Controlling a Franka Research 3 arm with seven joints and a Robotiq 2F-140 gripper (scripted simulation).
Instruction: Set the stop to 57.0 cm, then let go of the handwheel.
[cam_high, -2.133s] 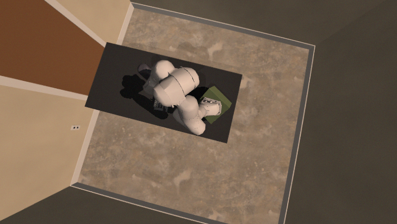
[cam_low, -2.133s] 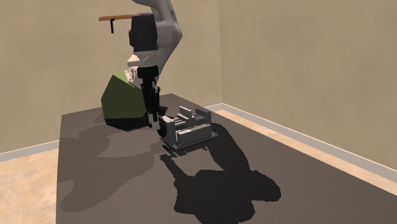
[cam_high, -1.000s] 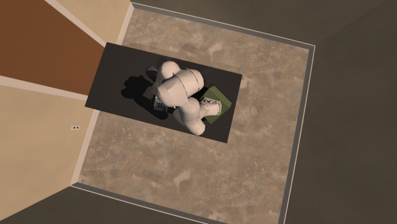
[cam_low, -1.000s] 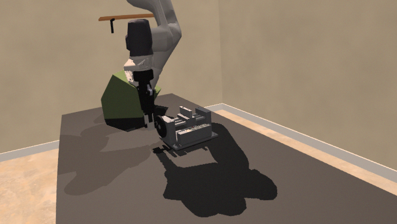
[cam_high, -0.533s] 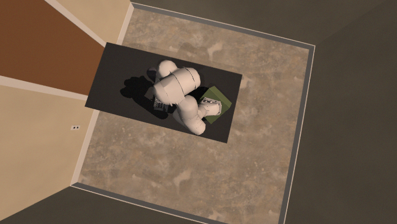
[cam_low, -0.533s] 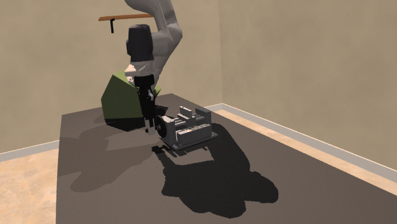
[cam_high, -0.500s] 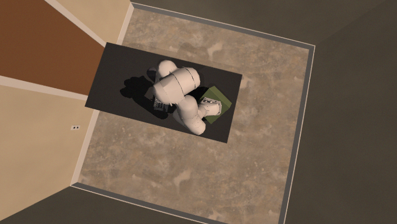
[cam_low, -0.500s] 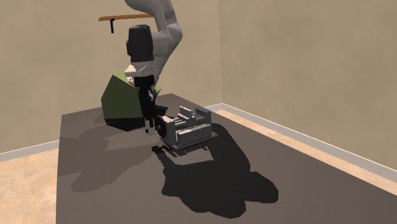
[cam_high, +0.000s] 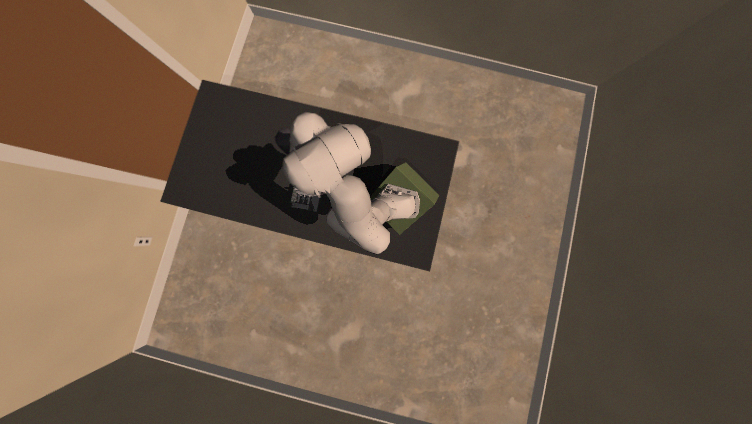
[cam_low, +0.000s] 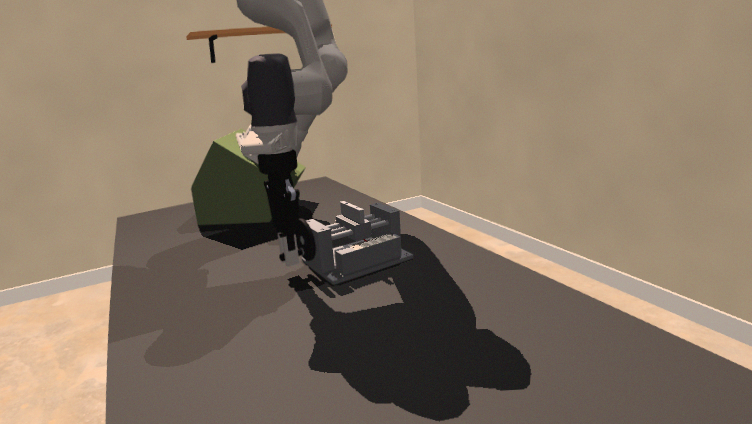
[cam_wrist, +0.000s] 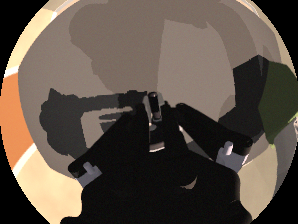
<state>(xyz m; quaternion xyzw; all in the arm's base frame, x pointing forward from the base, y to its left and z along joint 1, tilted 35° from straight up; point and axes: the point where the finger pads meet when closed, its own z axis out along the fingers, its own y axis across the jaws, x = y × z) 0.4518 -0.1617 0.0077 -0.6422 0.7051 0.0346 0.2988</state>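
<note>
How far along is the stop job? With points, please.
Done, it seems: fingers (cam_low: 282, 258) are closed on the handle (cam_wrist: 154, 104) of the handwheel (cam_low: 306, 239).
In hand: setting the stop (cam_low: 351, 211), which sits partway along its rods (cam_low: 341, 232). I can't read its position, so 57.0 cm is unconfirmed.
Left: confirm the setting, then let go.

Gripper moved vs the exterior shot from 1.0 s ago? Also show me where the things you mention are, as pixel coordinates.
Yes, downward. In the exterior view the gripper (cam_low: 291, 256) (cam_wrist: 154, 101) had its fingertips about level with the hub of the handwheel (cam_low: 308, 239) (cam_wrist: 154, 107); now they are down near its lower rim.
</note>
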